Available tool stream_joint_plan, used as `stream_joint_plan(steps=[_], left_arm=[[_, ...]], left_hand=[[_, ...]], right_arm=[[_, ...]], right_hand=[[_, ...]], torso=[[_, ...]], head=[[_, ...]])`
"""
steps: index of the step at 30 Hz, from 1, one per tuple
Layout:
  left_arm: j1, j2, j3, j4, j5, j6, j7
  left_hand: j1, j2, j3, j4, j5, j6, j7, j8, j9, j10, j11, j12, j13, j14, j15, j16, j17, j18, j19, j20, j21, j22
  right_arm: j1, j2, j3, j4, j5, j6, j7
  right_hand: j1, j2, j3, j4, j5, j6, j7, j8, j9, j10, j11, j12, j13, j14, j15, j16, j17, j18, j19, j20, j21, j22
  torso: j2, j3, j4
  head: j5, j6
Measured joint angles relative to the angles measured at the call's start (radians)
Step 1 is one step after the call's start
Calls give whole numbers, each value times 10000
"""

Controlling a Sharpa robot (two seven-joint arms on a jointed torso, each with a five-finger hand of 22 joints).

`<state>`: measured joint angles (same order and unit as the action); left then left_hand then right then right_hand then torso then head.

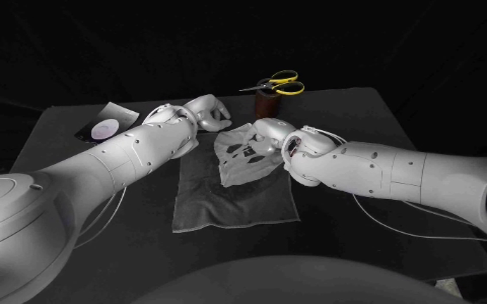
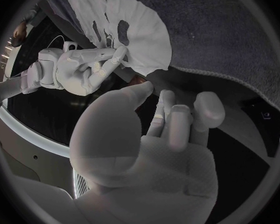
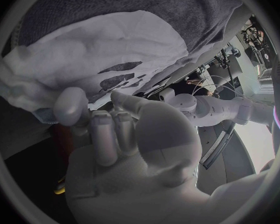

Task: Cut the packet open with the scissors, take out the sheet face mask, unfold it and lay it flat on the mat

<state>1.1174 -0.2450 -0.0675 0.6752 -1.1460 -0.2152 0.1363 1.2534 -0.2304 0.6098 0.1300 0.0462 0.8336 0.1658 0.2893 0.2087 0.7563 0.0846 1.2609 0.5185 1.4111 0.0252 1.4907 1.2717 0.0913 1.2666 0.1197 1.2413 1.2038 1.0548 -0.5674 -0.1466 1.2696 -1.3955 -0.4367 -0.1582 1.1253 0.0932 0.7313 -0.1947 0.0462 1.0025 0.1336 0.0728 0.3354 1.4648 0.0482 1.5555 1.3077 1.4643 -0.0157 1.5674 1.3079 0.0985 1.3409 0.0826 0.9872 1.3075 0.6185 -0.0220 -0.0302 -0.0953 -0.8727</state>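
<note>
From the head view we saw the sheet mask (image 1: 239, 169) on the far half of the mat (image 1: 233, 209). Its long axis ran from the robot toward the far edge of the bench (image 1: 345, 110), and the right hand (image 1: 272, 135) partly covered it. The left wrist view showed that hand's fingers (image 2: 115, 55) pinching the mask's edge. The left hand (image 1: 203, 114) sat by the mat's far left corner with its fingers (image 2: 205, 109) loosely curled; they held nothing. The scissors (image 1: 276, 84) lay behind and the packet (image 1: 107, 124) to the left.
</note>
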Motion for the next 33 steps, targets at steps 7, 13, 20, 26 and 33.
stream_joint_plan(steps=[7, 13, 20, 26, 33], left_arm=[[0, 217, 0, -56, 382, -333, -22], [-6, 398, -9, -173, 416, -430, -467], [-12, 641, -63, -311, 178, -458, -1364], [-20, 718, -91, -319, -144, -450, -2029], [-26, 729, -109, -311, -443, -437, -2500]], left_hand=[[188, -92, -1855, 198, 0, -119, 194, 1908, 1054, -40, 219, 168, -37, 1, 181, 2, 23, 0, 19, 164, 6, -24], [931, 131, -3683, 703, 9, -1625, 33, 4998, 2795, -91, 190, 798, 213, 329, 67, 276, 356, -1, 372, 71, 453, 363], [1665, 399, -5136, 1221, 7, -1957, -345, 7474, 4159, 1411, -230, 1586, 1862, 556, -202, 518, 363, -1, 902, -179, 1056, 944], [2036, 576, -6051, 1522, 6, -1948, -566, 8476, 4797, 2113, -458, 1883, 2657, 543, -366, 574, 363, -2, 1113, -391, 1288, 1058], [2290, 729, -6763, 1583, 6, -1882, -805, 9261, 5368, 2575, -684, 1997, 3180, 558, -557, 621, 363, -155, 1308, -517, 1462, 1058]], right_arm=[[7, 7, 3, 25, -1, 7, -27], [16, 21, 3, 31, -4, 12, -65], [29, 54, 3, 34, -12, 21, -96], [40, 72, 5, 40, -20, 25, -118], [48, 79, 5, 40, -29, 30, -142]], right_hand=[[0, 0, 0, 0, 0, 0, -2, -10, -6, -1, -1, -13, 3, -15, 15, -2, 4, 0, 0, 0, 0, -1], [-39, -39, 3, 3, 0, 4, -7, -18, 10, -2, -2, -17, 3, -16, 15, -22, 3, -1, 0, 0, -27, 2], [-39, -40, 28, 28, 0, 11, -15, -18, 10, 13, 12, -37, 0, -16, 16, 1, 0, 0, 0, 0, -36, 6], [-39, -39, 28, 28, 0, 16, -12, -18, 8, 13, 13, -38, -4, -16, 16, 1, -6, -1, 0, 0, -36, 6], [-39, -40, 28, 28, 0, 54, 21, -18, 8, 12, 12, -39, -2, -17, 17, 0, -5, -1, 0, 0, -36, 4]], torso=[[12, 11, -16], [18, 16, -24], [29, 22, -50], [41, 34, -76], [43, 40, -80]], head=[[31, 24], [23, 35], [15, 37], [21, 38], [27, 32]])
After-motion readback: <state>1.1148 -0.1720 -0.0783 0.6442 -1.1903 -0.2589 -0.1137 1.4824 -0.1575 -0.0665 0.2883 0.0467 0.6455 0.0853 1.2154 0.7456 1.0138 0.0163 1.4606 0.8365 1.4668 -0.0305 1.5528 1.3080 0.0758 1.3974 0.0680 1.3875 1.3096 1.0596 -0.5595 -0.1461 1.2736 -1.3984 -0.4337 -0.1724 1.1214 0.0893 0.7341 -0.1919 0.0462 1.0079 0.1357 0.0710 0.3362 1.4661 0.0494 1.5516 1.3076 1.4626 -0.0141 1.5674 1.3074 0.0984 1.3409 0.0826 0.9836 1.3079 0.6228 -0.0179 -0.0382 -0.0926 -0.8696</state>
